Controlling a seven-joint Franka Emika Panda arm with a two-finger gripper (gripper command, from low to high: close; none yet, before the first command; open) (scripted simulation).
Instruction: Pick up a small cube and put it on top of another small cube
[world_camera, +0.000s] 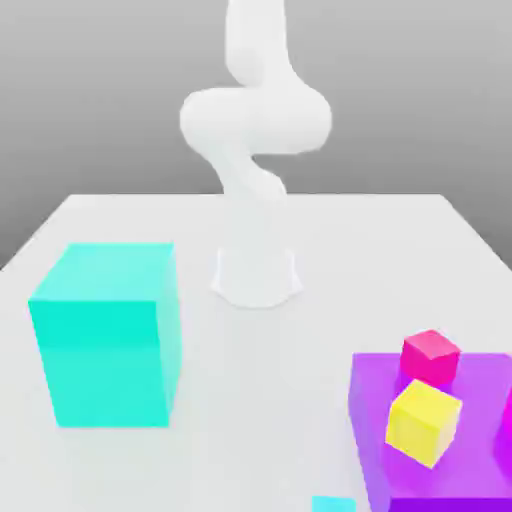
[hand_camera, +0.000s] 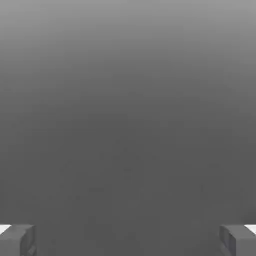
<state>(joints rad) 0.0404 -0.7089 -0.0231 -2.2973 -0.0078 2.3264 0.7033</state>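
Observation:
A small pink cube (world_camera: 431, 356) and a small yellow cube (world_camera: 424, 421) sit on a purple block (world_camera: 470, 470) at the exterior view's lower right, the yellow one nearer the camera. In the hand view my gripper (hand_camera: 128, 242) is open, its two grey fingertips (hand_camera: 17, 240) far apart with nothing between them and only plain grey background ahead. The white arm (world_camera: 255, 120) rises from its base (world_camera: 256, 275) at the table's middle and leaves the frame at the top.
A large cyan cube (world_camera: 105, 335) stands on the white table (world_camera: 250, 400) at the exterior view's left. A small cyan piece (world_camera: 333, 504) pokes in at the bottom edge. A magenta shape (world_camera: 506, 440) shows at the right edge on the purple block.

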